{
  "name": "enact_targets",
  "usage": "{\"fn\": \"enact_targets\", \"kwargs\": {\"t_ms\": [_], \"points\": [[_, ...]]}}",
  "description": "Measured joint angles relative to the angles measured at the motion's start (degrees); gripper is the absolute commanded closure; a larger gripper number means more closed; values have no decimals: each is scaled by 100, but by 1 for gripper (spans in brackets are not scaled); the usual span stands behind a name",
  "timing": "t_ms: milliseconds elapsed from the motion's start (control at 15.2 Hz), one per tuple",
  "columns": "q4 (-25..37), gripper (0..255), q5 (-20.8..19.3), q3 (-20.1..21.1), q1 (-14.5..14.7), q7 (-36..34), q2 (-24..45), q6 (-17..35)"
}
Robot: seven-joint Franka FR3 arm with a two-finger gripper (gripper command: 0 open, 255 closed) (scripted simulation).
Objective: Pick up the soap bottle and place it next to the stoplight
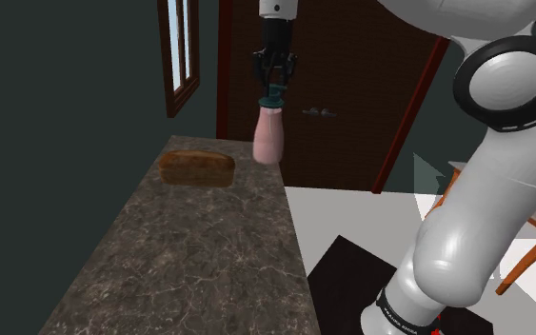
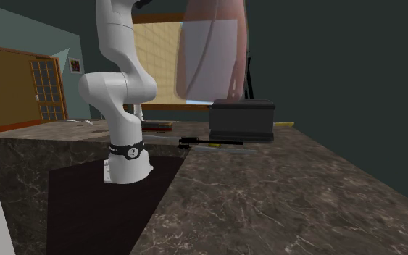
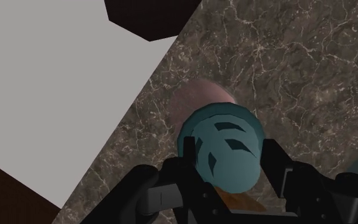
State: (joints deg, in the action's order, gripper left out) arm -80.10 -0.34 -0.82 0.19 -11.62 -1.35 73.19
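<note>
A pink soap bottle [image 1: 268, 136] with a teal pump top hangs upright in the air above the far end of the dark marble counter [image 1: 199, 257]. My gripper [image 1: 274, 88] is shut on the pump top from above. In the wrist view the teal top [image 3: 225, 149] sits clasped in the gripper [image 3: 229, 160], with the pink body [image 3: 199, 98] below it over the counter's edge. In the second exterior view the bottle [image 2: 213, 51] looms large and close at the top.
A brown bread loaf [image 1: 196, 167] lies on the counter to the shoulder view's left of the bottle. A dark red door [image 1: 351, 95] stands behind. A black box [image 2: 242, 119] and a long dark tool [image 2: 209, 141] rest on the counter near the arm's base [image 2: 126, 163].
</note>
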Motion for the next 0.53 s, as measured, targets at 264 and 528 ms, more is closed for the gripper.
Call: {"fn": "enact_targets", "kwargs": {"t_ms": [264, 528], "points": [[582, 255, 1, 0, 0, 3, 192, -389], [1212, 255, 4, -4, -5, 10, 437, -774]]}}
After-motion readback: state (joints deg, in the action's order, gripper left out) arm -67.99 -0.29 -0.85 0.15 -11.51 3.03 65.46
